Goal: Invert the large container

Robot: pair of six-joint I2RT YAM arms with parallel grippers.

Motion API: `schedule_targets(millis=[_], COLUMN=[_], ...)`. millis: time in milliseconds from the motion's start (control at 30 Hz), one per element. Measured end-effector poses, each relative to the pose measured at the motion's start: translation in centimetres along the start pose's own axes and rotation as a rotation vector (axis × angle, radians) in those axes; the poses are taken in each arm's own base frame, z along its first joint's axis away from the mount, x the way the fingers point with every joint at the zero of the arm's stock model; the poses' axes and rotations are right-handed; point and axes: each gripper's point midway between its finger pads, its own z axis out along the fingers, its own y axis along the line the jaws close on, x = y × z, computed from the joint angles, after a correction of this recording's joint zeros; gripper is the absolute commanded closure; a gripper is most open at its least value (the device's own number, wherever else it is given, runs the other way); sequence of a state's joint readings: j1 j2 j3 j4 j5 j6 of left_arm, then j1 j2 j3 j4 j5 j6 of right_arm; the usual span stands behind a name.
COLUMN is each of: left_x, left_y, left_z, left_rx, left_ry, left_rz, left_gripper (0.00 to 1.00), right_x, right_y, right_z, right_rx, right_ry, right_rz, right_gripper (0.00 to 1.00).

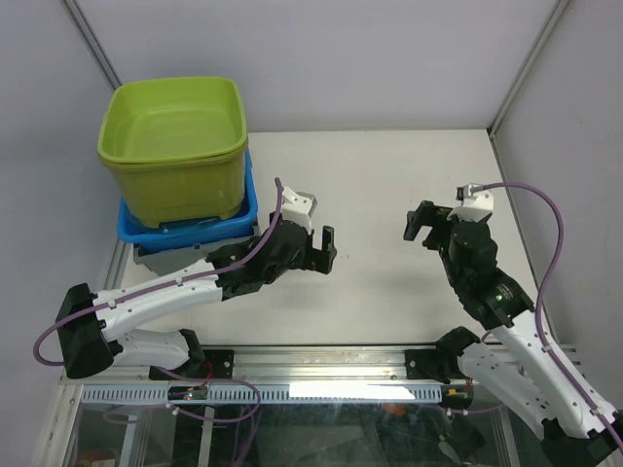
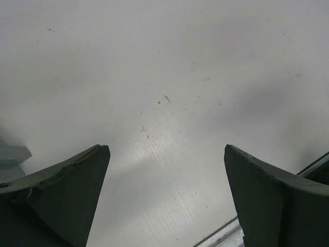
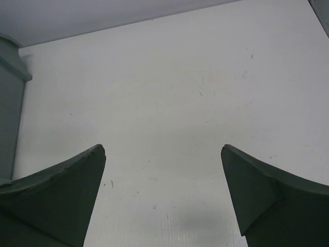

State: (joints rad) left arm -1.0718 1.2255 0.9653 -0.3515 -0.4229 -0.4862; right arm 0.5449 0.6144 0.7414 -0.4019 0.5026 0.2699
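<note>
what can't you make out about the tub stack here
Top view: inside of the blue plastic tray, hidden by the large green plastic tub standing in it.
Top view: grey object beneath the tray, mostly covered by it.
Right wrist view: greyish shape cut off by the left edge, unidentifiable.

Your counter point(image 1: 389, 185) is a flat, matte white sheet. Up close you can make out faint specks and fine scuffs on it. At its far left corner a grey container point(image 1: 161, 256) rests on the surface at the bottom of a stack, close against the left edge. A metal rail point(image 1: 321, 362) runs along the near edge.
</note>
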Motion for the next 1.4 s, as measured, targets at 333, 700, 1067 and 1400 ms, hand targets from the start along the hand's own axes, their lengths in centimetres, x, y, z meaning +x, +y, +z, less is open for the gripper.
schedule_targets(millis=[333, 700, 1067, 1400], left_x=[-0.2, -1.2, -21.5, -30.1], left_y=[0.3, -0.6, -6.6, -0.1], left_z=[0.0, -0.3, -4.3, -11.4], left_rx=[-0.016, 0.007, 0.068, -0.082], left_ry=[-0.01, 0.007, -0.26, -0.454], left_rz=[-0.005, 0.034, 0.122, 0.105], left_gripper=[0.01, 0.01, 0.01, 0.01], right_x=[0.4, 0.6, 1.3, 2.7], right_y=[0.2, 0.2, 0.5, 0.6], right_z=[0.4, 0.5, 0.7, 1.4], right_rx=[0.002, 0.003, 0.028, 0.065], right_ry=[0.013, 0.019, 0.08, 0.14], right_rz=[-0.004, 0.018, 0.07, 0.093], right_gripper=[0.01, 0.01, 0.0, 0.0])
